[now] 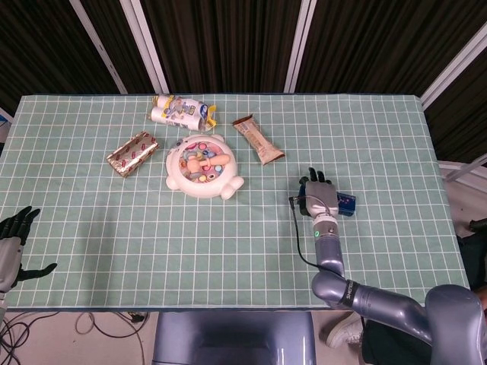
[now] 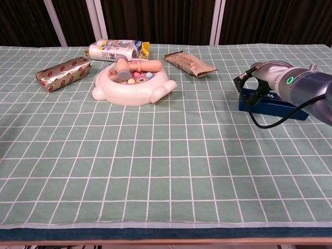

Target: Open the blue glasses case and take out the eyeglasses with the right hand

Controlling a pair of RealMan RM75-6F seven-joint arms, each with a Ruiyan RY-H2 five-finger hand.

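The right robot hand (image 1: 320,196) lies over the shut blue glasses case (image 2: 272,105) well right of the white toy tray (image 1: 199,169); its grip cannot be told. Pressing sideways could slide the case along the tabletop (image 1: 228,243).

Matt green gridded tablecloth (image 2: 155,166); glossy white plastic toy (image 2: 134,83); shiny foil packet (image 2: 63,73).

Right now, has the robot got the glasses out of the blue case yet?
Not yet. The right hand has reached the blue glasses case and lies over it, but the case looks closed and no eyeglasses show. Opening it and lifting the eyeglasses out are both left. The left hand waits open at the table's near left edge.
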